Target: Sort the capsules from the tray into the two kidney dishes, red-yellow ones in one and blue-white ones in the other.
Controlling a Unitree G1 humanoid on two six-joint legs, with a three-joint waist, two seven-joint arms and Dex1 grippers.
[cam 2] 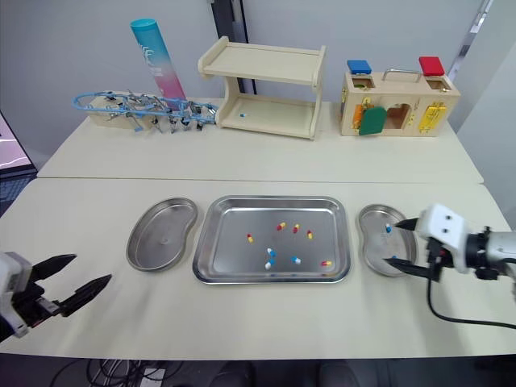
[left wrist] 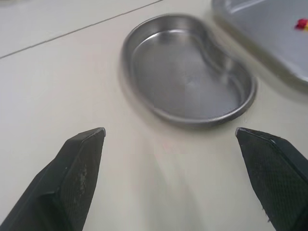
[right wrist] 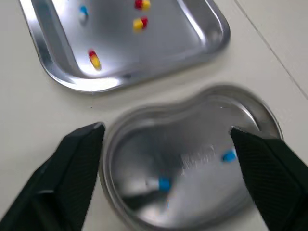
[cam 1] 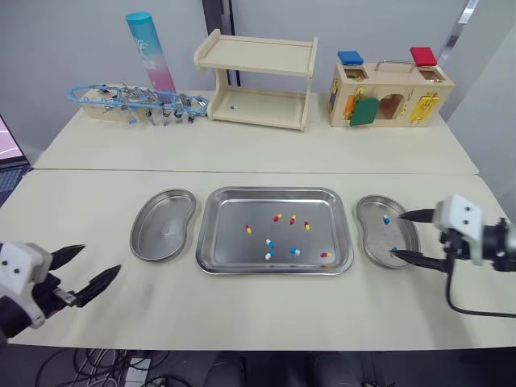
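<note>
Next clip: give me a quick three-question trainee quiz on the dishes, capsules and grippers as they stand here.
1. True or false: the left kidney dish is empty.
2. What colour are the capsules lying in the right kidney dish? A) red-yellow B) blue-white C) one of each
3. Fill in: the left gripper and the right gripper both have their fingers ____.

Key: 1 true; 2 B; 3 open.

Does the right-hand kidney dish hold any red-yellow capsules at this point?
No, the right kidney dish holds just two blue-white capsules, and the red-yellow capsules lie in the tray.
</note>
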